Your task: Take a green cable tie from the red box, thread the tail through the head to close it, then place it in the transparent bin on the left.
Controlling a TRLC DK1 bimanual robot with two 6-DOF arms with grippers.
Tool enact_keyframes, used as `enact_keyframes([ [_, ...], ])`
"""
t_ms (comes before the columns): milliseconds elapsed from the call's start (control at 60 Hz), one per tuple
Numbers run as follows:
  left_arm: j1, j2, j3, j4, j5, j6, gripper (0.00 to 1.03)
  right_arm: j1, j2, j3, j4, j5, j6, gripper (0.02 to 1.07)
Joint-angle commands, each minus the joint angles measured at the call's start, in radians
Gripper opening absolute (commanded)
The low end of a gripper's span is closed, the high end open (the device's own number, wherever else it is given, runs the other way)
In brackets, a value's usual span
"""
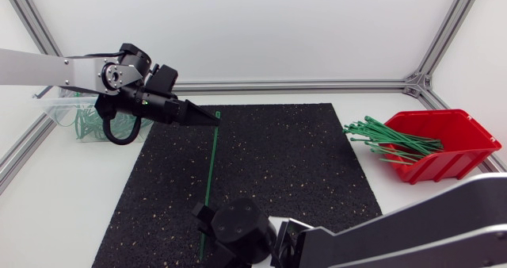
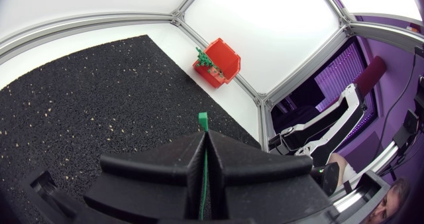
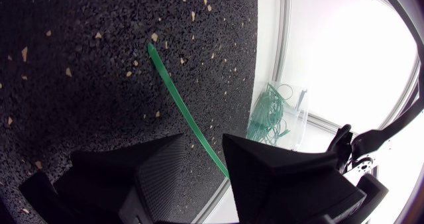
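Left tool (image 2: 202,136) clamped on one end of slim green plastic cable tie (image 1: 210,173); stub pokes past tips.
Grip steadies strap, likely for threading.
Tie runs toward 6 o'clock over black speckled mat (image 1: 301,165).
Right tool (image 3: 203,139) parted around tie, not gripping.
Transparent bin (image 1: 55,109) at 9 o'clock.

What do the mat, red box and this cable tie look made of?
Mat: looks like bonded rubber granulate, matte black with pale flecks.
Red box: likely moulded plastic, smooth, slightly glossy.
Cable tie: probably nylon, a thin smooth green strip, slightly curved.
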Motion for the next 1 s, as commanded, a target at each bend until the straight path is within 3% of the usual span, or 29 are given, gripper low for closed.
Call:
enact_keyframes([
  [0,-0.003,0.024,0.033,-0.023,0.018,0.033,0.03,-0.01,0.021,-0.014,0.004,-0.01,0.005,0.48],
  [167,-0.003,0.053,0.095,-0.102,0.01,0.093,0.03,-0.032,0.021,-0.008,0.006,-0.041,-0.007,0.48],
  [367,-0.012,0.095,0.185,-0.287,-0.001,0.246,0.03,-0.094,-0.012,-0.031,0.049,-0.127,-0.093,0.48],
  [583,-0.019,0.084,0.194,-0.312,-0.008,0.28,0.03,-0.139,-0.038,-0.075,0.185,-0.231,-0.203,0.51],
  [683,-0.027,0.084,0.193,-0.313,-0.014,0.284,0.03,-0.16,-0.025,-0.122,0.322,-0.285,-0.283,0.53],
  [817,-0.035,0.085,0.204,-0.315,-0.017,0.284,0.03,-0.183,-0.001,-0.118,0.342,-0.319,-0.314,0.53],
  [983,-0.041,0.084,0.208,-0.321,-0.019,0.286,0.03,-0.18,0.033,-0.106,0.352,-0.328,-0.319,0.61],
])
